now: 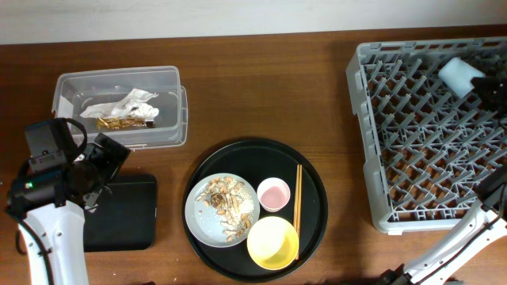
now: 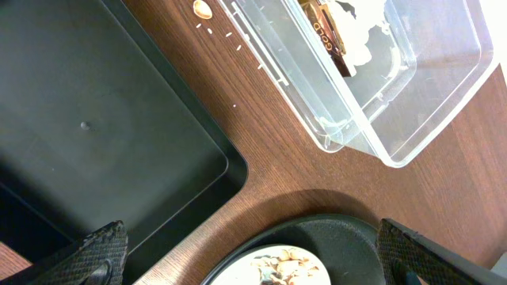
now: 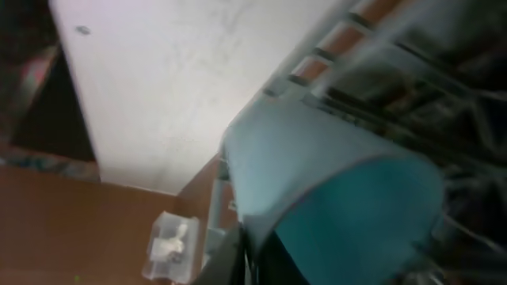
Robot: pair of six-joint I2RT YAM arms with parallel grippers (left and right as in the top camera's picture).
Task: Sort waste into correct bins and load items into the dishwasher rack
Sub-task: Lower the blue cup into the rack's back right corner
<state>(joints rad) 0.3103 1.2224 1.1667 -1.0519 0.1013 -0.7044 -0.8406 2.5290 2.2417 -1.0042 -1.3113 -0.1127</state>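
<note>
- The light-blue cup [image 1: 461, 75] lies tipped on its side at the far right corner of the dishwasher rack [image 1: 364, 119]. This looks like the moment of setting it down, with its open mouth towards the right wrist camera.
- The right gripper [image 1: 483, 85] is right at the cup. Its claw is nearly together, but whether it is pinching the cup's wall or letting go I cannot tell.
- Nothing else is visible in the rack, so most of the loading is judged to be ahead.
- Left of the rack, the round black tray [image 1: 313, 170] carries the pink cup [image 1: 274, 194], yellow bowl [image 1: 272, 242] and chopsticks [image 1: 298, 206]. It also holds the grey plate [image 1: 194, 215], which is strewn with food scraps [image 1: 226, 206].
- The scraps should probably come off the plate before it is racked.
- Far left, the clear tub [image 1: 170, 131] holds the snack wrapper [image 1: 123, 111], so that piece of waste is sorted.
- Nearer, the shallow black tray [image 1: 127, 214] looks bare, probably meant for the scraps.
- The left gripper [image 2: 253, 261] hovers between tub, tray and plate with its claw wide apart and holding nothing, well placed for the scraps.
</note>
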